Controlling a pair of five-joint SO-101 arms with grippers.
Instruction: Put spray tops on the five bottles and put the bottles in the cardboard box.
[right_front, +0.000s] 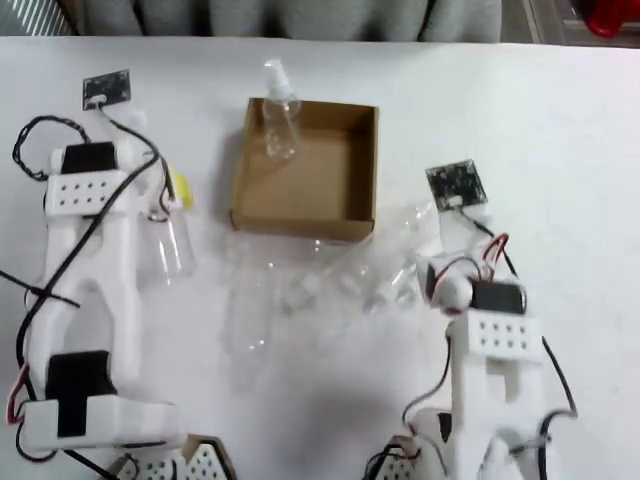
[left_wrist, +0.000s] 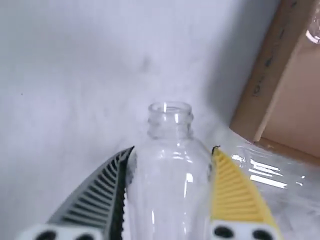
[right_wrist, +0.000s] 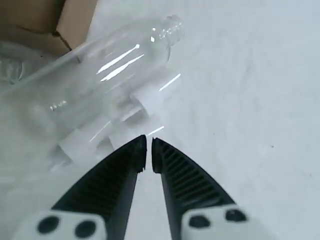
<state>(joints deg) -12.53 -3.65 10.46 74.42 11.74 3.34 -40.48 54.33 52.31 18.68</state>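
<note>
My left gripper (left_wrist: 173, 150) is shut on a clear bottle (left_wrist: 170, 170) that has an open neck and no spray top; one grey and one yellow finger press its shoulders. In the high view this bottle (right_front: 175, 245) sits left of the cardboard box (right_front: 305, 170). A bottle with a spray top (right_front: 280, 115) leans in the box's far left corner. My right gripper (right_wrist: 148, 145) is shut with nothing in it, just short of white spray tops (right_wrist: 145, 102) and a lying clear bottle (right_wrist: 110, 65).
Several clear bottles and loose spray tops (right_front: 340, 285) lie scattered in front of the box, between the two arms. A box corner (right_wrist: 45, 25) lies beyond the lying bottle. The box wall (left_wrist: 280, 90) stands close beside the held bottle.
</note>
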